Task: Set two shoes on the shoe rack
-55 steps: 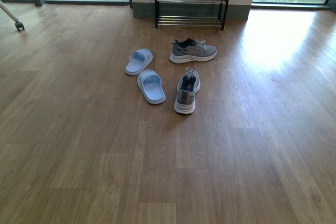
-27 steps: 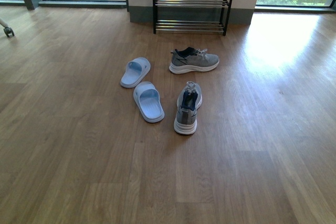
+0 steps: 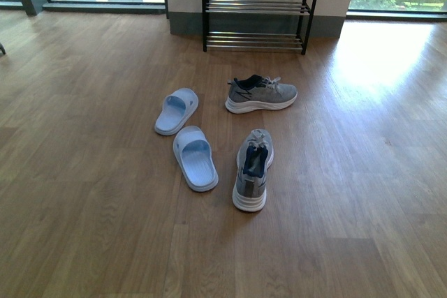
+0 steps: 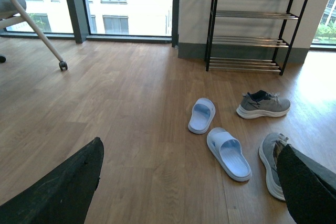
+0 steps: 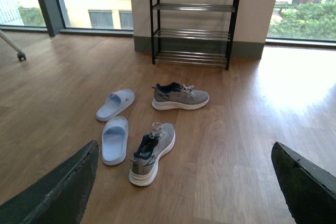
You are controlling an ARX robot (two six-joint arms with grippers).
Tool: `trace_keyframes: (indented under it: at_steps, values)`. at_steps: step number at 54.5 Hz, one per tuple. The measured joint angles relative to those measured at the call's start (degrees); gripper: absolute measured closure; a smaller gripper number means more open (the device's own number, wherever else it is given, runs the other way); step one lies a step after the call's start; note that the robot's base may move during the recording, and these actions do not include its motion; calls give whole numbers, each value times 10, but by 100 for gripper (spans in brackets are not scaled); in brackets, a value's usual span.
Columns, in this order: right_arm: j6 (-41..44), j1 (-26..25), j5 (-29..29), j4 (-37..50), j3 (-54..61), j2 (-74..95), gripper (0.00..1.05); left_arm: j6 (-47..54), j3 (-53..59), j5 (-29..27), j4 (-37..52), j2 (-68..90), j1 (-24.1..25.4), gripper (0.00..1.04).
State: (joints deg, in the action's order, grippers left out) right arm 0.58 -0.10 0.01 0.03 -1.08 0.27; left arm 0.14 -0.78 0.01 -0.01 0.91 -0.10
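Though no arm shows from the front, each wrist camera shows its gripper spread wide with nothing in it: the left gripper (image 4: 192,144) and the right gripper (image 5: 185,144) both hang above the wood floor (image 3: 105,242). Closest on the floor is one grey shoe (image 3: 251,171), heel toward the robot (its toe points at the rack). Just beside it, on the left, lies a pale blue slipper (image 3: 195,158), with a second slipper (image 3: 176,110) a bit further back. Next comes the other grey shoe (image 3: 262,94), turned sideways, toe to the right. Farthest back, the black shoe rack (image 3: 256,6) stands against the wall, apart from both shoes.
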Motion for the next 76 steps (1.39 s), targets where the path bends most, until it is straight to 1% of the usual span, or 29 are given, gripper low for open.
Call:
trace_keyframes:
  at_steps: [63,65,67,68,69,71,73,76]
  values:
    - [0,0,1,0,0,0,9,0,0,0,0,0,0,9]
    - [0,0,1,0,0,0,9,-14,-5,-17,-18,9,-5,9]
    - [0,0,1,0,0,0,9,-64,-29,-54,-85,36,-19,9]
    - [0,0,1,0,0,0,9,-76,-35,-60,-99,46,-22,9]
    - [0,0,0,0,0,0,9,-114,-50,-66,-136,78,-25,9]
    - [0,0,0,0,0,0,9,-167,-61,-48,-153,125,-16,9]
    - [0,0,0,0,0,0,9,-205,-67,-30,-141,164,-11,9]
    - [0,0,0,0,0,0,9,-233,-81,-3,-114,222,-9,9]
